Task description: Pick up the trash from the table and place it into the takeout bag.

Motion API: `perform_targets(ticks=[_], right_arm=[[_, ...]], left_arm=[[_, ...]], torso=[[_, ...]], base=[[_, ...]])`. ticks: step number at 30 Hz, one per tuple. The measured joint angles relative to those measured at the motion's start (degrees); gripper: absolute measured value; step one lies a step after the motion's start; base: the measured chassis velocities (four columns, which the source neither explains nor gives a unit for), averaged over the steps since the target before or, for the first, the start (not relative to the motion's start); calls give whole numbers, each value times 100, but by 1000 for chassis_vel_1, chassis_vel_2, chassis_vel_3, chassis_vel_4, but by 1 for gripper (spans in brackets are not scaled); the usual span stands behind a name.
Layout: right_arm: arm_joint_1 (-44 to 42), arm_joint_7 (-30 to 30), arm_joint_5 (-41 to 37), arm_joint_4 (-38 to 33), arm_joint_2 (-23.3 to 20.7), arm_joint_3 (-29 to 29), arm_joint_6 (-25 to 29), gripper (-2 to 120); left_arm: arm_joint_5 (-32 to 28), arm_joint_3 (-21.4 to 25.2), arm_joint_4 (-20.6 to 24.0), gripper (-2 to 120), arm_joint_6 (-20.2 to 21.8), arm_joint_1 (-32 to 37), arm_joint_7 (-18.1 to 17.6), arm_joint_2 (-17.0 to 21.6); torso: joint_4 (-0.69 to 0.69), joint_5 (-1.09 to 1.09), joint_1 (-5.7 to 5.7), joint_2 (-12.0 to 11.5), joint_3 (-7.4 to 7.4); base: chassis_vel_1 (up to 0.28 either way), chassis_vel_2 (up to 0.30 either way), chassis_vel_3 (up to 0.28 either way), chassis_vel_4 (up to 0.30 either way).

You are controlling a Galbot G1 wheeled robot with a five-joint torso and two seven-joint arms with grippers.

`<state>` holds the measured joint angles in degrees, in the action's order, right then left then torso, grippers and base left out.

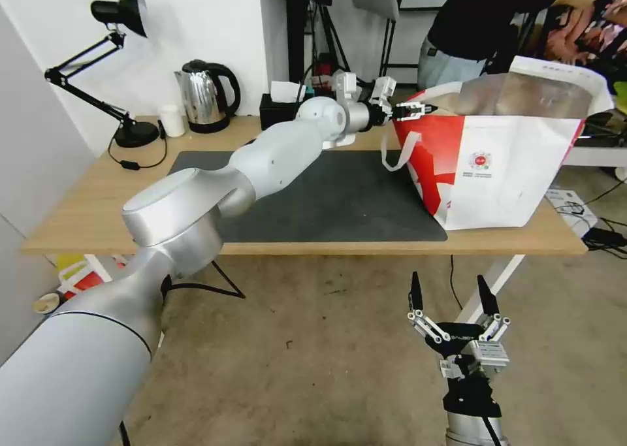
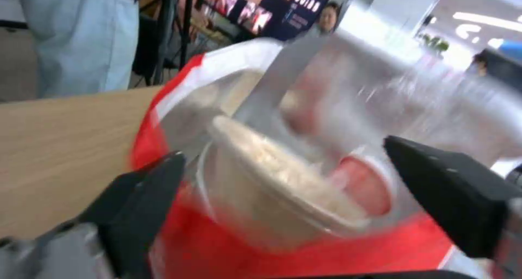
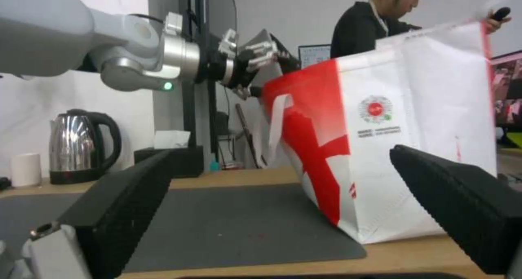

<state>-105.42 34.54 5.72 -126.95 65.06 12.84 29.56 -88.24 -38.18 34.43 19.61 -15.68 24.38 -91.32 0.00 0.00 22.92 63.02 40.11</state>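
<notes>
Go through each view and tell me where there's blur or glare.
Head view: sharp; the takeout bag's foil lining catches light. Left wrist view: motion-smeared, the tan domed bowl in the bag reads soft beyond the open left gripper. Right wrist view: bag clear, the near right gripper slightly soft.

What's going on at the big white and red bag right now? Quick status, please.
Left pincer open at takeout bag mouth. Tan bowl and red cup inside. Right pincer open, low before table. Nothing blocking.
</notes>
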Motion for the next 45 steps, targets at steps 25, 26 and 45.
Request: perform_targets(ticks=[25,26,45], right_arm=[[0,0,0,0,0,0,0,100],[0,0,0,0,0,0,0,100],[-1,0,0,1,-1,-1,0,100]], left_arm=[[-540,952,1400,100,-605,-384,-823,634],[-560,975,1637,100,-679,-384,-890,886],[326,2430,5943,100,-1697,1751,-1987,4956]], torso=[[-2,0,0,0,0],[-1,-1,0,0,0],[2,-4,0,0,-1]], base=[[0,0,0,0],[0,0,0,0],[0,0,0,0]])
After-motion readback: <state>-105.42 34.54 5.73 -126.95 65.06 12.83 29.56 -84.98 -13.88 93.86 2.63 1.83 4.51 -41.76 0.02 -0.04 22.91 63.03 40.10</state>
